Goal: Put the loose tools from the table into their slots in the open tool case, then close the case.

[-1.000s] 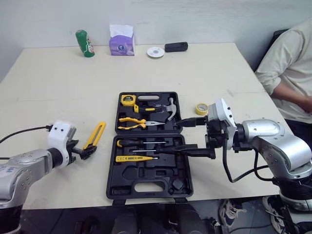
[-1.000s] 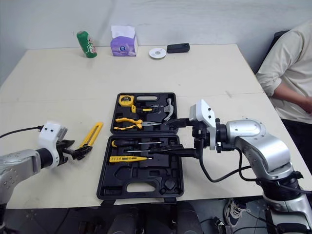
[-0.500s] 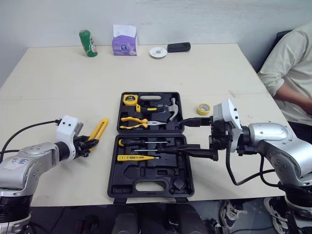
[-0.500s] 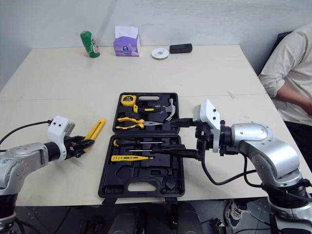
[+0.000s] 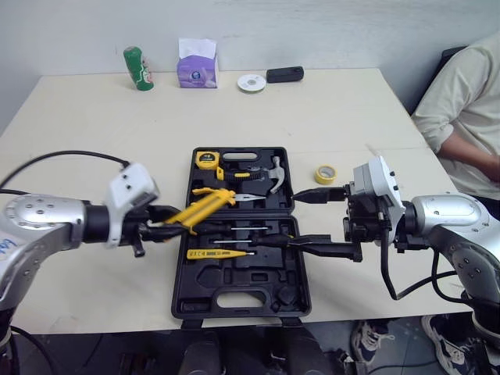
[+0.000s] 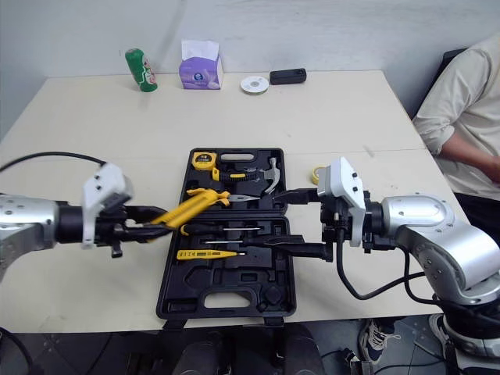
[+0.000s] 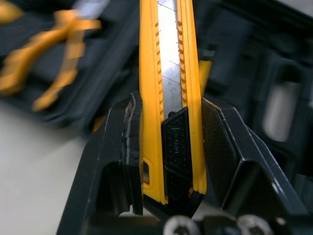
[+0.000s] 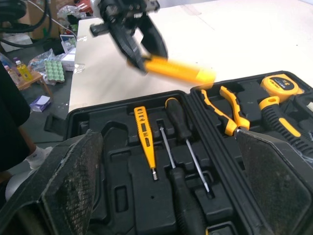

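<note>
The left gripper (image 5: 158,226) pinches the knife (image 5: 197,208) above the case (image 5: 234,275), the right gripper (image 5: 303,220) is spread beside it; lower the knife flat into its slot, probably in the near half.

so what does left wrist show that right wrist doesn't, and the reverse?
Left wrist: the blade and black slider of the utility knife, between the jaws of the left gripper. Right wrist: tester pen, screwdrivers, tape measure in the tool case; right gripper, jaws open. Both: the knife in the left gripper, the case, the yellow pliers.
</note>
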Robot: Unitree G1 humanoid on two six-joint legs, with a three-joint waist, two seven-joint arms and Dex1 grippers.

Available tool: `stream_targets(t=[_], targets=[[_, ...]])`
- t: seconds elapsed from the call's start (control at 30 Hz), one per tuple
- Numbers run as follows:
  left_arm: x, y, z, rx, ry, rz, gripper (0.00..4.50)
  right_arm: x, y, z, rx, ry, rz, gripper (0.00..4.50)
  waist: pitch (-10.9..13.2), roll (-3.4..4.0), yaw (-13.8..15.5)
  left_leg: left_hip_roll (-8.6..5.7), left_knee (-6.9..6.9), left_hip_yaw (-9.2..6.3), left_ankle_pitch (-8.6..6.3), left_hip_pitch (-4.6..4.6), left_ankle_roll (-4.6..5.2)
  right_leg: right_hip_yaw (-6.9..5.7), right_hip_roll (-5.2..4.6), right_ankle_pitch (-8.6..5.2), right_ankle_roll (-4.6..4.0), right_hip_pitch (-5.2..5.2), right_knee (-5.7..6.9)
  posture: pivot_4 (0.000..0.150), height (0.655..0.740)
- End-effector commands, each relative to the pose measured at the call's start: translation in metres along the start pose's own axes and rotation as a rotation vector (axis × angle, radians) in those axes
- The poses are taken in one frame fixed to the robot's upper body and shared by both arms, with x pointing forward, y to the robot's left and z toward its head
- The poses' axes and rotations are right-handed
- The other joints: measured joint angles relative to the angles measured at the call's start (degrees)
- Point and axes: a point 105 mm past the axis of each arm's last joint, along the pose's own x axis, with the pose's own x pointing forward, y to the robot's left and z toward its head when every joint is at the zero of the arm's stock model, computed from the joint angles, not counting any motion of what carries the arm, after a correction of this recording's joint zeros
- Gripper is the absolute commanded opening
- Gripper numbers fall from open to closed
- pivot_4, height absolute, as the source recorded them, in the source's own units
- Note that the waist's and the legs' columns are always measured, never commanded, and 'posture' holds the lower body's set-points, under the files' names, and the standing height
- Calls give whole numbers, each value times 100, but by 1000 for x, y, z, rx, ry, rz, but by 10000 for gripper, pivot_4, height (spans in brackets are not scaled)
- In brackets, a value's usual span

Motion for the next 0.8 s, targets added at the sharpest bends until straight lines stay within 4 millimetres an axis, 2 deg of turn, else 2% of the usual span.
stream_targets(t=[0.03, 0.17, 0.4, 0.6, 0.8], targets=[[17, -16, 7, 78, 40, -137, 12863, -6, 11, 3, -27, 31, 17, 45000, 0, 0, 2, 0, 0, 1, 9, 0, 15, 1, 2, 0, 0, 0, 1, 1500, 7252], [38, -24, 1, 87, 111, -247, 12863, -11, 21, -12, -4, 104, 11, 45000, 0, 0, 22, -1, 0, 1, 12, 0, 19, 2, 8, 0, 1, 1, -1, 1500, 7252], [54, -29, -15, 118, 212, -335, 12863, -17, 30, -20, 41, 143, -38, 45000, 4, -8, 17, 0, 2, -3, 16, -1, 19, 4, 11, 0, 3, 1, -1, 1500, 7252], [70, -24, -27, 157, 235, -338, 12863, -24, 31, -27, 76, 175, -77, 45000, 5, -10, 101, -3, 10, -3, 18, -7, 29, 5, 10, 3, 9, 2, -5, 1500, 7252], [73, -18, -31, 144, 244, -309, 12863, -26, 32, -28, 85, 175, -98, 45000, 5, -10, 136, -3, 11, -4, 18, -4, 33, 5, 9, 3, 10, 8, -6, 1500, 7252]])
